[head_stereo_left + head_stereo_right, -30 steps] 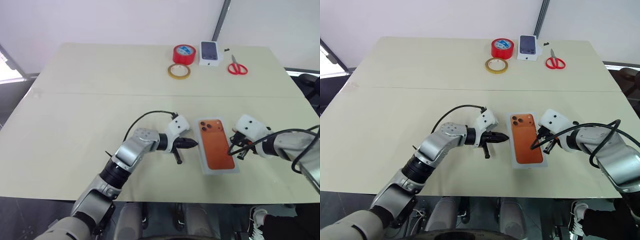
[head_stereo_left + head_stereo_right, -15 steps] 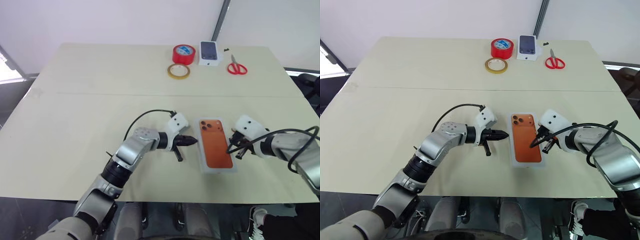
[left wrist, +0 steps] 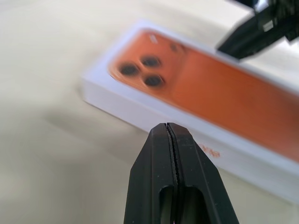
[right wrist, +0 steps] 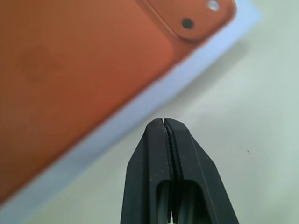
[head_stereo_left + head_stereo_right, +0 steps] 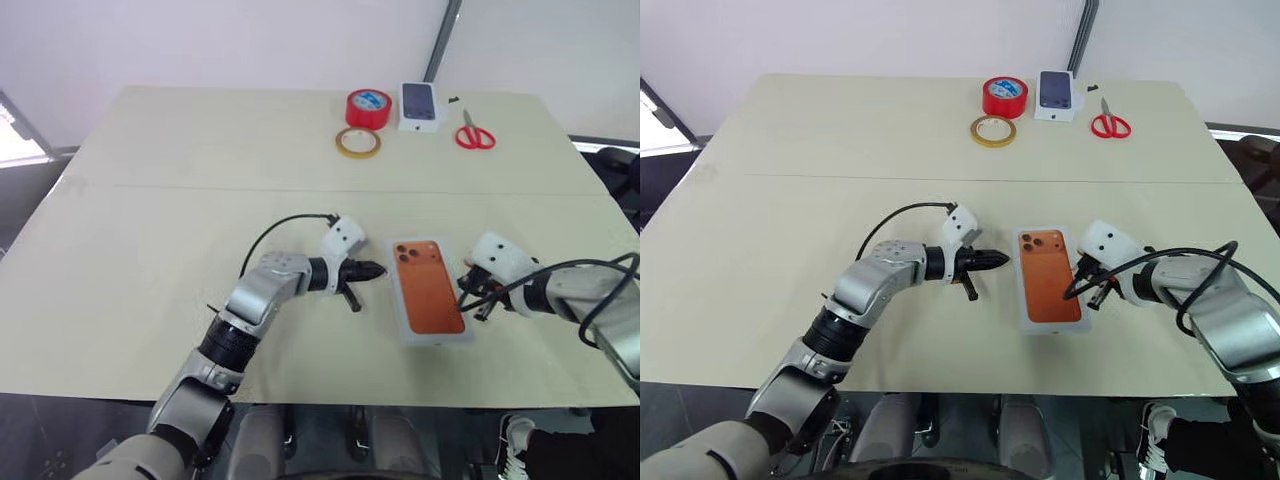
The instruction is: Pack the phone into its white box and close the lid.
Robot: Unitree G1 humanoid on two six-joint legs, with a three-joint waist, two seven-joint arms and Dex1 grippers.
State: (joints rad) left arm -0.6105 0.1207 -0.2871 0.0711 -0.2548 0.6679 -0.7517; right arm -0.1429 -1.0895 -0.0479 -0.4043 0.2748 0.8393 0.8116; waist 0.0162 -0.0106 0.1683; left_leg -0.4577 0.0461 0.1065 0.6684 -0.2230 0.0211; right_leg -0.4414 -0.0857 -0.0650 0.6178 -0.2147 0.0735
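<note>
The white box with an orange phone [image 5: 429, 286] picture lies picture-side up on the desk [image 5: 150, 200]. Left pincer [image 5: 372, 270] and right pincer [image 5: 466, 293] flank it, both pressed together, empty.

both arms low — jaws closed

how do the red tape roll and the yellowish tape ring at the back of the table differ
The red tape roll is bright red, thick-walled and tall with a small hole; the yellowish tape ring is pale, thin and low with a wide hole showing the table through it. The red roll sits farther back, beside the small box with a phone picture; the yellowish ring lies just in front of it, nearer the robot. Both lie flat and untouched.
</note>
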